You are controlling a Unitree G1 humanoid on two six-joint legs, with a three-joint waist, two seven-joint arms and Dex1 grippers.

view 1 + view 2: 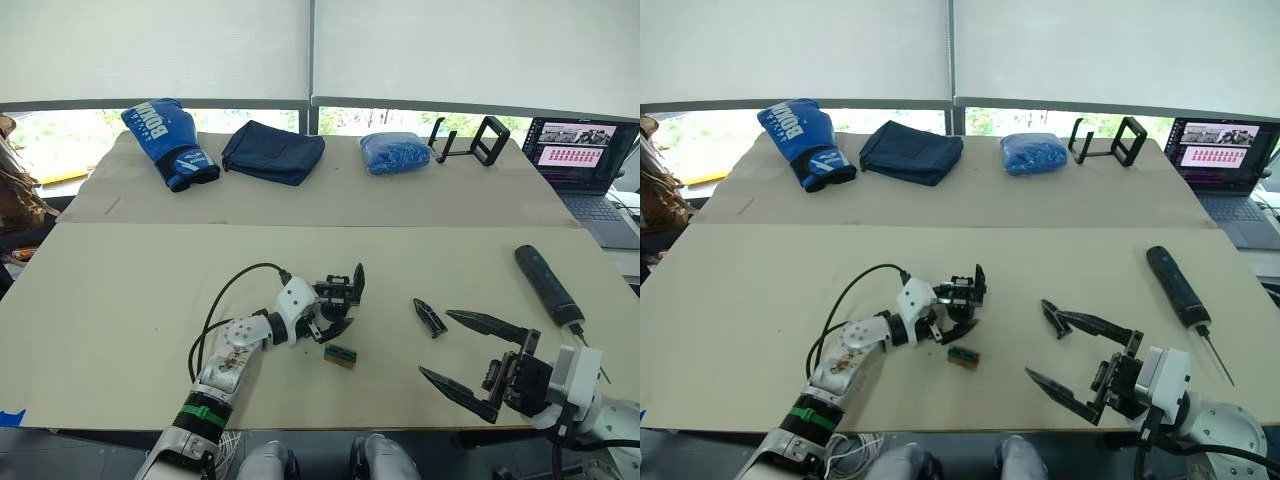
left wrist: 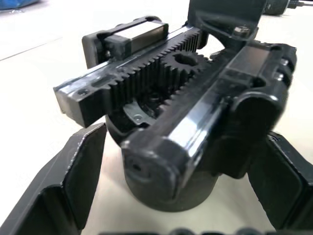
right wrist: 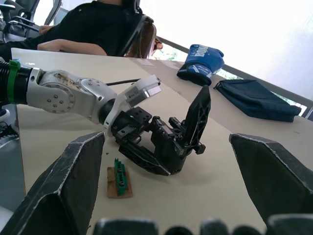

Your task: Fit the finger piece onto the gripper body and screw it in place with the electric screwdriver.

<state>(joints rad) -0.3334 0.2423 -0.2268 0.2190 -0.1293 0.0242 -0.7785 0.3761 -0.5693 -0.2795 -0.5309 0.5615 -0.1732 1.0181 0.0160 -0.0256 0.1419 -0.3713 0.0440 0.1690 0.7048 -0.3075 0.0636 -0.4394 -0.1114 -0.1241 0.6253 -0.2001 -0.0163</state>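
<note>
A pale beige counter [image 1: 120, 290] fills the room below white window blinds, with a second counter section butted against its far edge. A seated person in dark clothing [image 3: 93, 24] is visible beyond the counter in the right wrist view.

Far section, largest first: a laptop [image 1: 590, 165] at the far right corner, a dark blue folded bag [image 1: 273, 152] near the middle, a blue boxing glove [image 1: 168, 142] toward the far left, a blue packet [image 1: 395, 153] right of the bag, and a black stand [image 1: 470, 140] beside the laptop.

Near section: the electric screwdriver [image 1: 547, 285] lies flat toward the right edge, its thin bit pointing at the near edge, untouched. The left end effector [image 1: 330, 310] is at the centre of the near section, its two fingers open around the base of the gripper body [image 1: 343, 291], which stands on the counter with its one black finger pointing up; the rack and gear are exposed on top. The right end effector [image 1: 465, 350] hovers near the near right corner, fingers spread wide apart and holding nothing. The finger piece [image 1: 430, 317] lies flat on the counter between the two end effectors, just beyond the right one's upper fingertip, apart from the gripper body. A small green circuit board [image 1: 340, 355] lies just nearside of the left end effector.
</note>
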